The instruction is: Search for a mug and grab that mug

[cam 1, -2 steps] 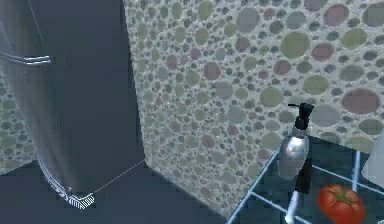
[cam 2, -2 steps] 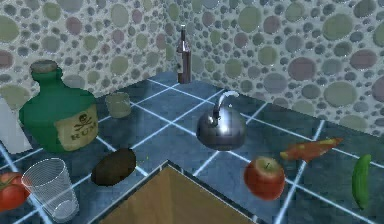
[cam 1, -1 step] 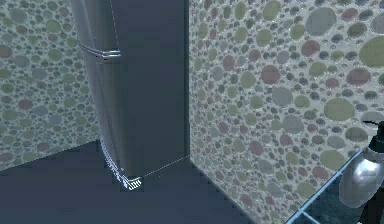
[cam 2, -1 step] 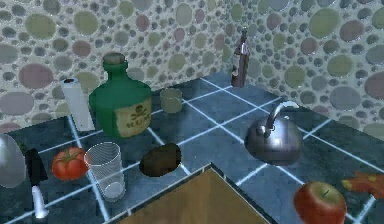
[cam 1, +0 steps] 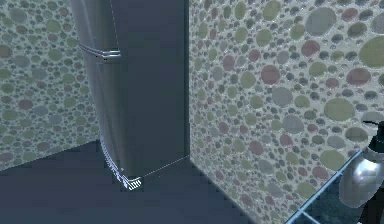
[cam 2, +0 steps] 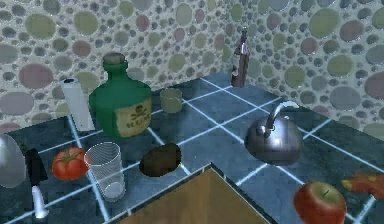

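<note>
The tall grey fridge (cam 1: 140, 90) filled the corner ahead of the robot, standing at twelve o'clock to it between pebble-patterned walls, and offered nothing to the hunt. The dark tiled tabletop (cam 2: 215, 125) on the arm's side carried everything that mattered. Biggest on it was a fat green bottle (cam 2: 121, 103), and a steel kettle (cam 2: 272, 138) sat well apart at about four o'clock from it. A clear glass (cam 2: 105, 170) stood near the bottle's six o'clock, with a red apple (cam 2: 320, 203) by the near edge and a slim dark bottle (cam 2: 239, 58) far back against the wall.

Smallest was a pale olive cup (cam 2: 172, 100), just beside the green bottle at its two o'clock. That looked to me like the mug (though I could make out no handle).

I judged the search to be about done and the grab not yet begun. I could not tell whether the gripper had anything in it. The next move seemed to call for lining the base up with the cup, then raising and extending the arm. The reach would need to pass clear of the bottle and the glass, both of which looked easy to knock.
</note>
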Motion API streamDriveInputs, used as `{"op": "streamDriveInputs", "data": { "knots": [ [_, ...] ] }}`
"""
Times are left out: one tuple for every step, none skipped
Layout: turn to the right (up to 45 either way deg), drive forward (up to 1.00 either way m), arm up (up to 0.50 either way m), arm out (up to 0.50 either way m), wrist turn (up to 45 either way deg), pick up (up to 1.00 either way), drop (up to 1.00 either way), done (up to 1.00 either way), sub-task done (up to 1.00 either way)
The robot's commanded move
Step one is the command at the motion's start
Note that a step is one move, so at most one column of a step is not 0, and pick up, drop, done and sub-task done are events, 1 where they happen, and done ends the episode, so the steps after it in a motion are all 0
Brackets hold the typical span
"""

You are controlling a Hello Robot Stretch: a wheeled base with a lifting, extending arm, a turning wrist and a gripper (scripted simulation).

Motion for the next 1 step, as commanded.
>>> {"op": "streamDriveInputs", "data": {
  "knots": [
    [0.0, 0.0, 0.38, 0.0, 0.0, 0.0, 0.0, 0.0, 0.0]
  ]
}}
